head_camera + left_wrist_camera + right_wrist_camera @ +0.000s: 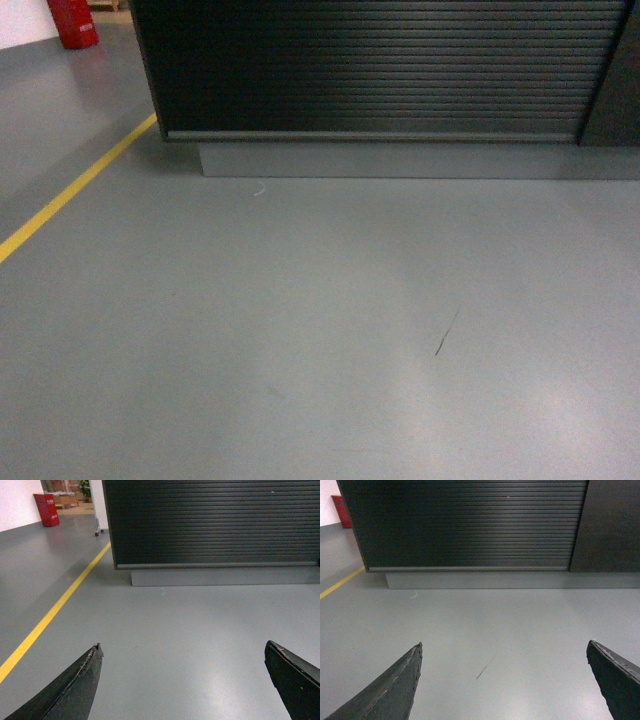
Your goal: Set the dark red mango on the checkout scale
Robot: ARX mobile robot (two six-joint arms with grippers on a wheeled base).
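Facing the checkout (380,70), we see only its horizontally ribbed dark front and the grey plinth (400,160) under it; its top lies above the edge of all three views, so the dark red mango and the scale are out of sight and we cannot say where they are relative to our grippers. Our left gripper (182,680) hangs low over the grey floor (300,330) with its two black fingers (75,690) spread wide apart and holding nothing. Our right gripper (505,680) hangs the same way, fingers (395,690) far apart, nothing between them. Both point toward the counter front, well apart from it, with bare floor between. A smooth dark panel (612,525) adjoins the ribbed front on the right. A yellow line (70,190) runs across the floor on the left, passing the counter's left corner. Beyond it, by a white wall, stands a red box (46,509); any writing on it is too small to read. A thin dark scratch (445,335) marks the floor ahead
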